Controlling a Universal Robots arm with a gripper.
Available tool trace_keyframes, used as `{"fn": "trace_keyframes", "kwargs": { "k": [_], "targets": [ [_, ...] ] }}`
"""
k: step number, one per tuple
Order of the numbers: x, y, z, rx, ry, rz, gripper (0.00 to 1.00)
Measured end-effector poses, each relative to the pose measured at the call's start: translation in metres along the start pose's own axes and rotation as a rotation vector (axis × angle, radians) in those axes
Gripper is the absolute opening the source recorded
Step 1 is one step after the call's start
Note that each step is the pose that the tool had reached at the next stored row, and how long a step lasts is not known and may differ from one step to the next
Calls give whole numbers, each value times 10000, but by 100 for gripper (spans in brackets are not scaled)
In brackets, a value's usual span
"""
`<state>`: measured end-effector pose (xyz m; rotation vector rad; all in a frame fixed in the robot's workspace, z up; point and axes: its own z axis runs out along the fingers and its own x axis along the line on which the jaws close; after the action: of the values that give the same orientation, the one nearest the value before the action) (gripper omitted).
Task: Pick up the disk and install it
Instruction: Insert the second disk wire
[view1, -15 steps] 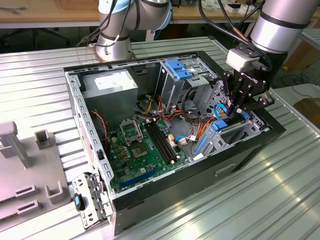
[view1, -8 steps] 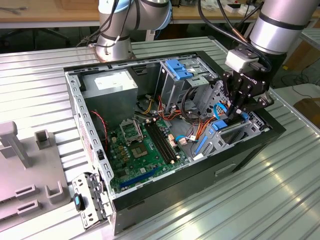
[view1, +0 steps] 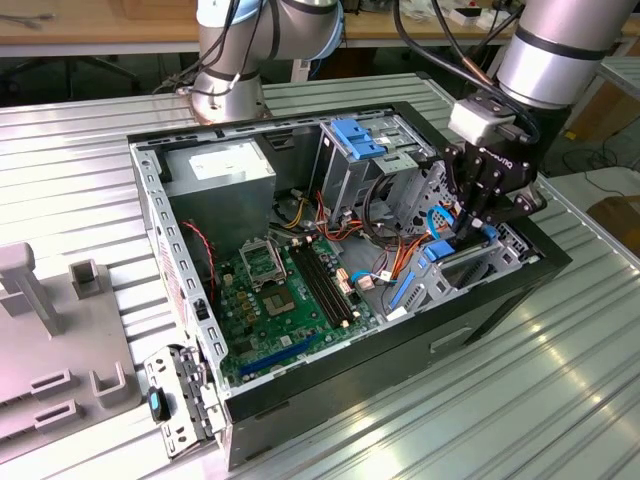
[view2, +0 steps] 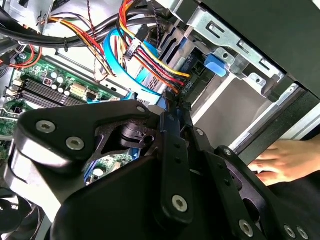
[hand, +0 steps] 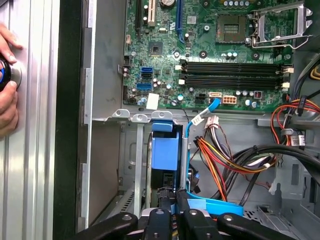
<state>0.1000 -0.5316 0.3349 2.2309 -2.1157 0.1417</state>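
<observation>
Blue-railed disk (hand: 165, 150) standing on edge in the case (view1: 500, 290) bay.
Gripper (hand: 172, 202) reaches down, jaws pinching the disk's upper edge; a hand (view2: 277, 160) rests outside the case.

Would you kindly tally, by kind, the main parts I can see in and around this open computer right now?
disk: 1
hand: 1
computer case: 1
motherboard: 1
power supply: 1
Total: 5

Exterior view looks down obliquely across the open computer case (view1: 300, 250) from some distance. Both wrist views sit close inside it, sharing the motherboard (hand: 210, 55).
</observation>
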Motion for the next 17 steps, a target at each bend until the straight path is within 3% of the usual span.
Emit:
{"fn": "trace_keyframes", "kwargs": {
  "k": [8, 11, 12, 13, 14, 17],
  "targets": [
    [-3, 0, 16, 3, -6, -2, 16],
    [0, -1, -7, 2, -11, -1, 24],
    [17, -3, -160, 2, -7, 0, 24],
    [27, -5, -250, 2, -7, 0, 24],
    [29, -5, -261, 2, -5, 0, 11],
    [30, -5, -271, 2, -5, 0, 11]
  ]
}}
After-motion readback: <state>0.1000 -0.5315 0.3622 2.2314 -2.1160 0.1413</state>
